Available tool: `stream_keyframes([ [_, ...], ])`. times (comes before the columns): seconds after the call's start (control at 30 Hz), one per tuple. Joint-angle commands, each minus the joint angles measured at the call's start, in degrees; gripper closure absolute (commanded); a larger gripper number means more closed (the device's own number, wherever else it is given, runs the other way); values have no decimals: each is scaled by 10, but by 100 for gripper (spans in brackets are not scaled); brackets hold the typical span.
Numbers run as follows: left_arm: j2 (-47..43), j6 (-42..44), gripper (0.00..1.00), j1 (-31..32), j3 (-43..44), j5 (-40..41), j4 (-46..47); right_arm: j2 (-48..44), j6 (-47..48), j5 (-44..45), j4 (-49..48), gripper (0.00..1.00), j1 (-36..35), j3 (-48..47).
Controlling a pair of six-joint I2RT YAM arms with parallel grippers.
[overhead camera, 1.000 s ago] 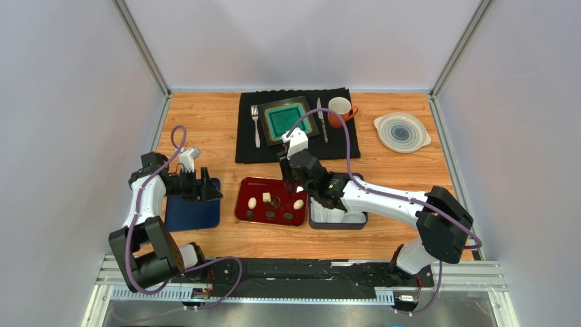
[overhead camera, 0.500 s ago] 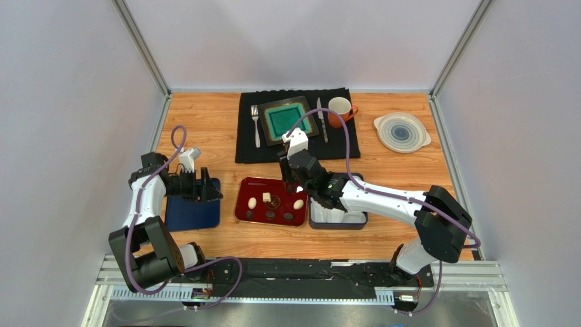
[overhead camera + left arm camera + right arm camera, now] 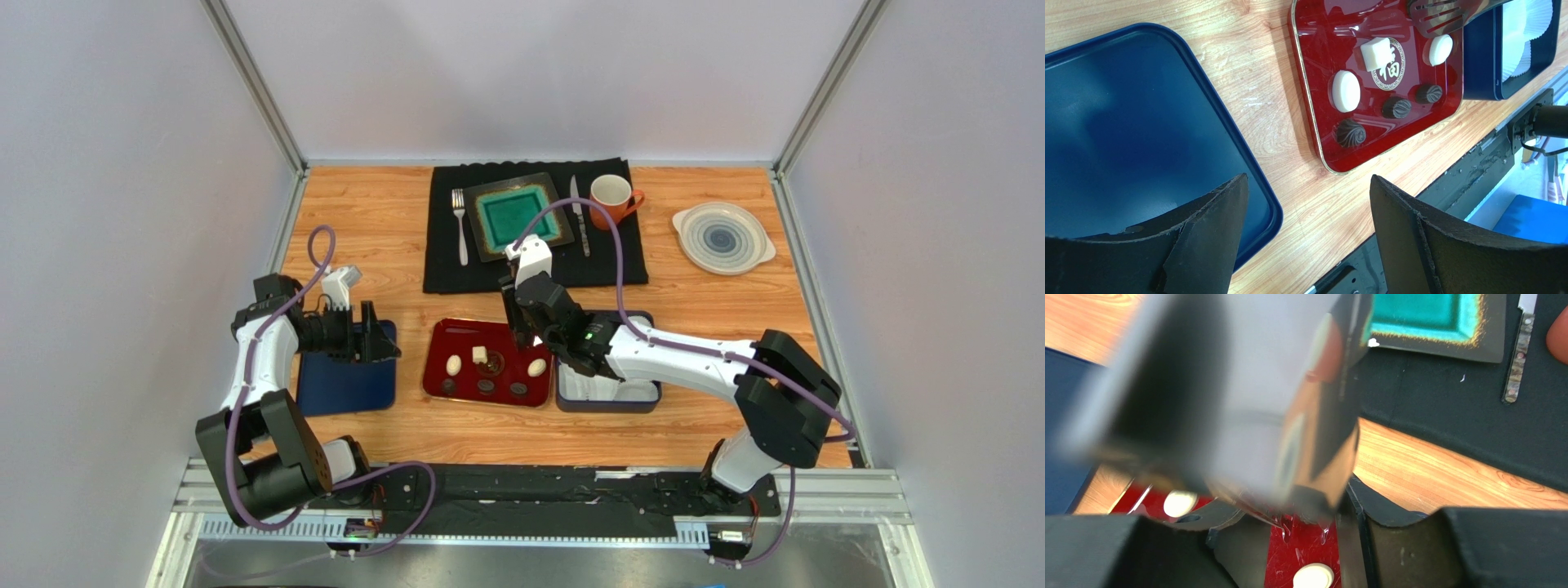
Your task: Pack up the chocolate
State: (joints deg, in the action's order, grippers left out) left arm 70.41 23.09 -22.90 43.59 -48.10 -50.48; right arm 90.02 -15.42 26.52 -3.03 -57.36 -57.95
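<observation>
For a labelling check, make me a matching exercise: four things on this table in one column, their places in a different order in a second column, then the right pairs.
Things
1. red tray
2. flat blue tray
3. orange mug
4. round pale plate

Places
A. far right, on bare wood
B. on the black mat
C. holding the chocolates
D. left of the red tray

Pairs: 1-C, 2-D, 3-B, 4-A

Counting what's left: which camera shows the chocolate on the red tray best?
The left wrist view: six chocolate pieces show sharp and separate on the red tray. The top view shows them tiny; in the right wrist view a shiny metal tool hides all but two.
</observation>
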Motion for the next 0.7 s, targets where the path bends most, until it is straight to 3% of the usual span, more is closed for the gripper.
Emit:
stream_keyframes([
  [0.0,-13,18,19,-2,23,-12,-4,9,-16,11,-37,60,-4,3],
  [0.33,-15,20,19,-1,23,-11,-7,-17,-8,11,-37,72,-3,3],
  [0.67,-15,21,19,-2,23,-10,-8,-142,14,37,14,76,21,17],
])
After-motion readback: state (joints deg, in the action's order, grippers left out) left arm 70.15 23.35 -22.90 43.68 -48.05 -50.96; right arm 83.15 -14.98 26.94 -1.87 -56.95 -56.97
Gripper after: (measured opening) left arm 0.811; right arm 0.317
